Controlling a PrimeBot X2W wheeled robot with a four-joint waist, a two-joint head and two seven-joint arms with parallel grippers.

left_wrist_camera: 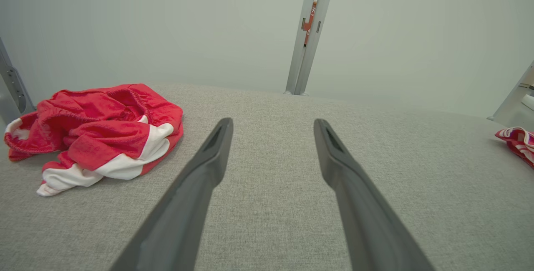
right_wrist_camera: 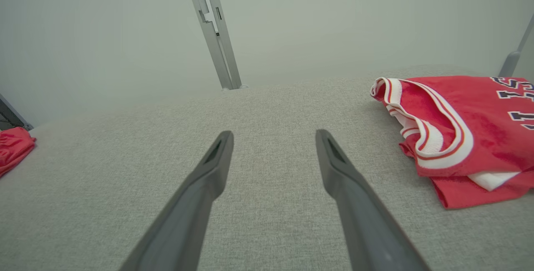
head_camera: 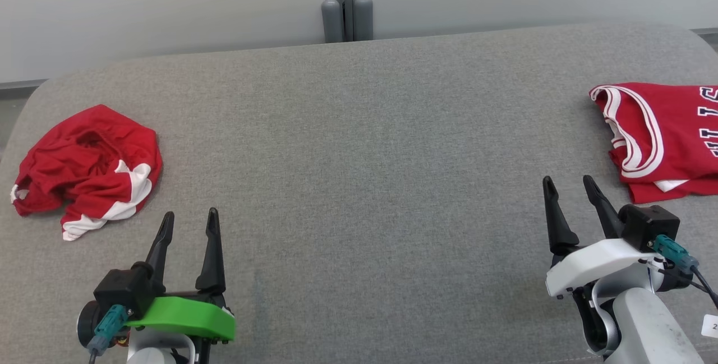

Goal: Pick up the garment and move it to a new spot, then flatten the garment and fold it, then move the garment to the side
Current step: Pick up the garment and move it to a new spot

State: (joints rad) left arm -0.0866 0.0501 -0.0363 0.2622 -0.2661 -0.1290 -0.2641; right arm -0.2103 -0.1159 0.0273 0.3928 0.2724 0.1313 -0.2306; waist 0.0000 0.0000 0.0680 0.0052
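A crumpled red garment with white panels lies in a heap at the left of the grey padded surface. In the left wrist view the garment sits left of and beyond the fingers; its edge also shows at the far left of the right wrist view. My left gripper hovers near the front edge, right of and nearer than the heap, open and empty. Over at the front right, my right gripper is open with nothing between its fingers.
A folded red jersey with white trim and dark lettering lies at the right edge, just beyond and right of my right gripper. A grey post stands behind the surface against a pale wall.
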